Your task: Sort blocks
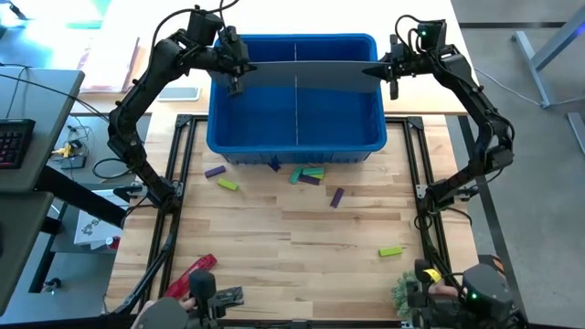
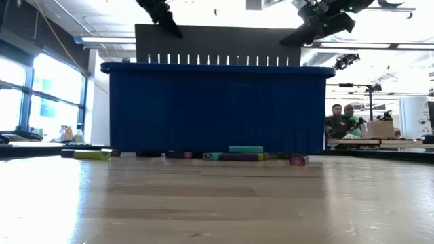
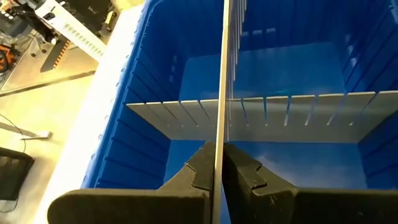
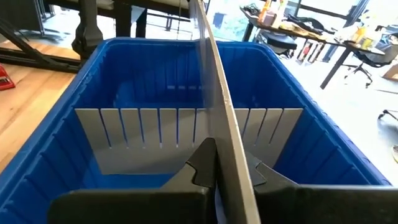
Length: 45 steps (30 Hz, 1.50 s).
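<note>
— Left gripper (image 1: 236, 80)?
— Up over the left end of the blue bin (image 1: 219, 137). Shut tight on one end of the long grey divider (image 1: 311, 66).
— And the right gripper (image 1: 393, 78)?
— Over the right end of the bin. Pinched shut on the other end of the same divider.
— Divider down inside the bin?
— Held up high, with the slotted edge about level with the bin's rim. Seen thin and edge-on between the fingers in both wrist views. Also a short grey divider (image 1: 297, 100) standing inside, crossing the bin the other way.
— Any blocks in the bin?
— None to be seen. Plenty lying on the bench (image 1: 274, 228), though, all in front of the bin.
— Which ones?
— Purple block (image 1: 215, 171) near the bin's left corner, with a lime block (image 1: 228, 185) just beside it. Little pile of blocks (image 1: 308, 174), teal and lime, close to the bin's front wall. Second purple block (image 1: 336, 196) a bit nearer. Near lime block (image 1: 390, 250) all alone, well apart from the rest.
— Anything else down there?
— Red tool (image 1: 194, 271) at the near left edge of the bench.
</note>
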Motion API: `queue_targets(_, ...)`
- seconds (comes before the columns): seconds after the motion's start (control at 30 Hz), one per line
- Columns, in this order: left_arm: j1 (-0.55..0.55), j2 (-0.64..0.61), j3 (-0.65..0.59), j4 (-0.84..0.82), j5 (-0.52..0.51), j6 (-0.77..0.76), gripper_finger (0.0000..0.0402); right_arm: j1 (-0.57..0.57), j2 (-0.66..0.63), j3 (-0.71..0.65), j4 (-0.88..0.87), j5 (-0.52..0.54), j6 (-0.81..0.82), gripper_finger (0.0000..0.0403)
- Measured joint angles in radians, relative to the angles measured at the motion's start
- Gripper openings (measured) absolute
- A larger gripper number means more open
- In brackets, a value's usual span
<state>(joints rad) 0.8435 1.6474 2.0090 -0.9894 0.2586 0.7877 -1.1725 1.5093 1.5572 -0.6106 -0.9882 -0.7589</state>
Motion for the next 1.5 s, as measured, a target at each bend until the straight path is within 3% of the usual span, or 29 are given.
queue_targets(0.33,-0.007,-0.003,0.000,0.001,0.087,0.018,0.0000,0.003,-0.030,0.000,0.001,-0.046,0.024,0.0000)
queue_targets(0.53,-0.009,-0.001,0.000,0.019,0.209,0.017,0.0000,0.002,-0.031,0.000,0.001,-0.069,0.026,0.0000)
queue_targets(1.5,-0.008,-0.056,0.000,0.001,0.181,-0.027,0.0000,-0.003,-0.029,0.000,-0.021,-0.068,0.025,0.0000)
